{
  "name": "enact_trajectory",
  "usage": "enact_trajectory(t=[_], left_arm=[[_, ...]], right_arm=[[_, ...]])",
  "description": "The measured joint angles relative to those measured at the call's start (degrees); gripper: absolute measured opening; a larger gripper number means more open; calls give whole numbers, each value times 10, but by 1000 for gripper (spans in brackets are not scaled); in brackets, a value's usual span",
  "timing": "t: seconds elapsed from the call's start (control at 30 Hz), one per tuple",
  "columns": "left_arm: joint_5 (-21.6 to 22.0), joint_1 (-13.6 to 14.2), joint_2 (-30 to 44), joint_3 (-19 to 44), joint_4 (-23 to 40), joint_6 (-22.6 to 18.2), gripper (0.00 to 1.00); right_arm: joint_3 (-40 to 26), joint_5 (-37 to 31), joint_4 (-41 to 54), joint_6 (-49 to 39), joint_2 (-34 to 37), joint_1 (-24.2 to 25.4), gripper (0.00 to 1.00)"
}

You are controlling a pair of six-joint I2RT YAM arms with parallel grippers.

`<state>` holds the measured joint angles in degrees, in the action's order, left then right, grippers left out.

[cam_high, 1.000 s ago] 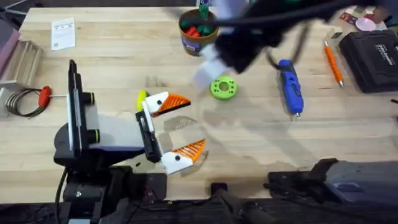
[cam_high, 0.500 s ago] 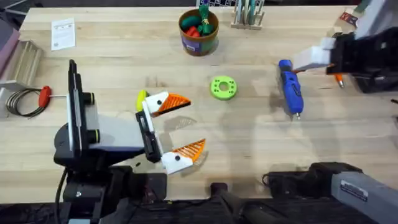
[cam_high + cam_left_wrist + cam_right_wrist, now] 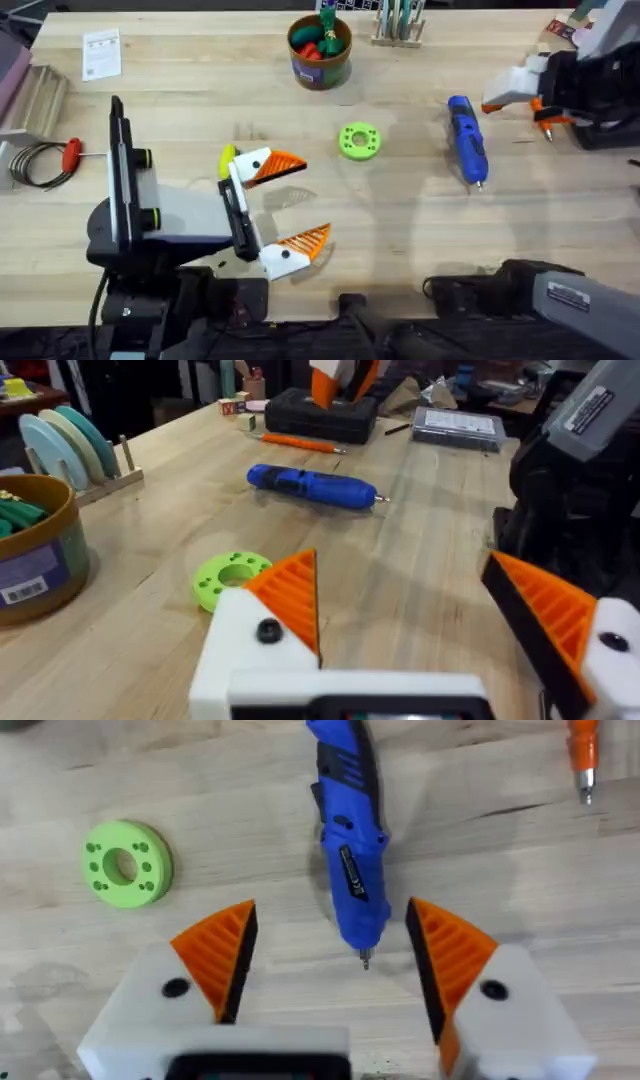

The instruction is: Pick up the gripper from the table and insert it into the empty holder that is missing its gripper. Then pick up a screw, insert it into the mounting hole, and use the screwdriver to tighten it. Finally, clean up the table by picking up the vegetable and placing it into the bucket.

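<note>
Overhead: your right claw (image 3: 520,95) hangs open, empty, near the screwdriver (image 3: 466,139); left claw (image 3: 290,203) open too. Both carry orange fingers; I judge screw tightening pending.

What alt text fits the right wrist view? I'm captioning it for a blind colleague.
The open right gripper hangs above the blue screwdriver lying on the wooden table, its metal tip between the orange fingers. A green disc lies to one side.
</note>
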<state>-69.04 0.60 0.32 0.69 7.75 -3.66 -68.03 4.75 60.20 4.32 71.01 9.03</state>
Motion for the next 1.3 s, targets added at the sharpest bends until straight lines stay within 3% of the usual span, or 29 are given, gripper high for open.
enact_trajectory(t=[0.37,0.4,0.53,0.6,0.63,0.97,1.3], left_arm=[[0,0,0,0,0,0,986],[0,0,0,0,0,1,928],[0,0,0,0,0,0,298],[0,0,0,0,0,-3,42],[0,0,0,0,0,-3,14],[0,0,0,0,0,-2,9],[0,0,0,0,0,-2,9]], right_arm=[[0,0,0,0,10,0,882],[0,0,0,0,10,0,882],[0,0,0,0,10,0,882],[0,0,-2,0,10,0,882],[0,0,-3,0,10,0,882],[0,0,-39,-9,17,0,882],[0,0,-106,-53,112,0,882]])
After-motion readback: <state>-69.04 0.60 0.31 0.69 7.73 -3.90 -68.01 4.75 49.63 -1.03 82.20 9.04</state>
